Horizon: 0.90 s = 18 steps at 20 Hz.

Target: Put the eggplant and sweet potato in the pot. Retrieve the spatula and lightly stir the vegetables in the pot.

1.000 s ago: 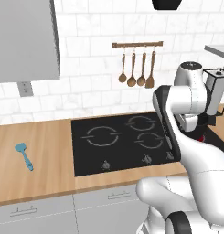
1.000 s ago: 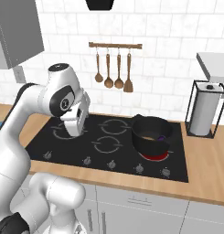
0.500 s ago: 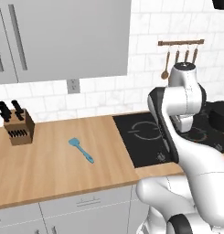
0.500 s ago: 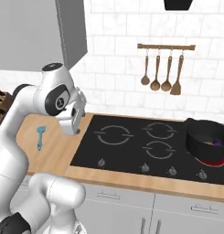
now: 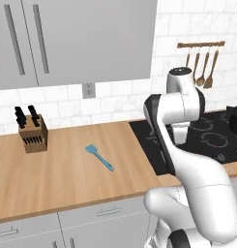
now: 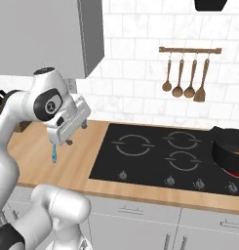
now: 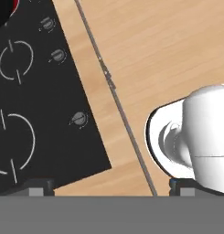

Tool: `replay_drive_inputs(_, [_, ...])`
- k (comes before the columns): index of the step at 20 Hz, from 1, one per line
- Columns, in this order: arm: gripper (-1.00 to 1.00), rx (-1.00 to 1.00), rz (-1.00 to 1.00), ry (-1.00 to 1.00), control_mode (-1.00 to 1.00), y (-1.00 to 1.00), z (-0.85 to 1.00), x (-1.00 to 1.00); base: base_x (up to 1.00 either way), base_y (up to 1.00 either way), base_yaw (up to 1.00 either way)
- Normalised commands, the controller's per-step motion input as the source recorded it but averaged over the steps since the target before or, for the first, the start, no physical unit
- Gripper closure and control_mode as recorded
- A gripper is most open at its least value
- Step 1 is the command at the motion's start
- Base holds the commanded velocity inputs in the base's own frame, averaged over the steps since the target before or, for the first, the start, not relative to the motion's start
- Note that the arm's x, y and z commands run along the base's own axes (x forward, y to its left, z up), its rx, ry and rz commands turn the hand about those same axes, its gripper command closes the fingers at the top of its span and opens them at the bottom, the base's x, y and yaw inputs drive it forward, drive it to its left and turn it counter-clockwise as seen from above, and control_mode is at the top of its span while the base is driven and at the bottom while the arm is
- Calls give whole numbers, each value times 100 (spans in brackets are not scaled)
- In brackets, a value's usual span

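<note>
Fetching spatula, gripper open, empty.
Approach handle at blade's 5 o'clock; grip mid-handle, jaws across it.

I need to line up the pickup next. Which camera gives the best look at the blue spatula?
The left base view: the spatula lies whole and unblocked on the wooden counter, between the knife block and the cooktop. In the right base view only a sliver of it peeks out below the arm.

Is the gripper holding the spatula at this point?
No. In the left base view the spatula lies flat on the wooden counter, with nothing touching it.
</note>
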Motion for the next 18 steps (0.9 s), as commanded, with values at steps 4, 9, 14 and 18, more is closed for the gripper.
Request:
replay_drive_inputs(4, [-100,18,-75,0,-100,25,-18,-23,0,0,0])
replay_drive_inputs(9, [-100,27,-65,-2,-100,32,-17,-42,0,0,0])
replay_drive_inputs(14, [-100,35,-40,-24,-100,39,-14,-55,0,0,0])
replay_drive_inputs(18, [-100,28,-33,-26,-100,66,-7,-12,0,0,0])
